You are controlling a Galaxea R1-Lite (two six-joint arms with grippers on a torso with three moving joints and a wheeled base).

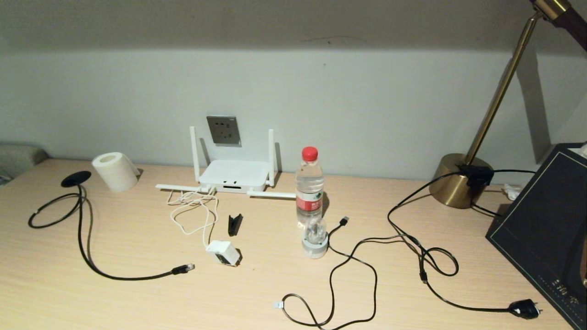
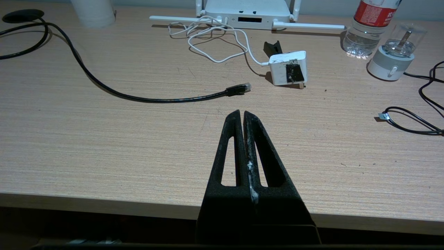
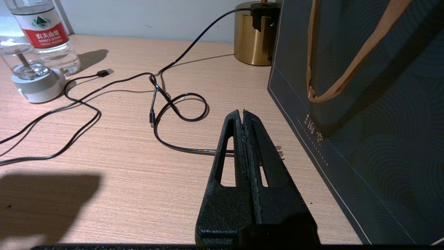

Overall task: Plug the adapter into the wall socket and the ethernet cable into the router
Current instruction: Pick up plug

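Both grippers idling over the desk's near edge, nothing plugged in.
Left gripper and right gripper sitting pinched together, empty. Adapter lying just beside ethernet cable tip, router sitting under wall socket.

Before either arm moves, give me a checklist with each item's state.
1. Adapter free to pick: ok, it lies on the desk, nothing on it.
2. Wall socket unoccupied: ok, though the router sits right below it with antennas either side.
3. Ethernet cable reachable: ok, its connector lies loose on the desk ahead of the left gripper.
4. Router port free: cannot tell, one dark slot shows in the near edge and the adapter's white cord runs in beside it.
5. Left gripper ready to grasp: not ok, fingers shut.
6. Right gripper ready: not ok, shut, over a black cable's plug end.
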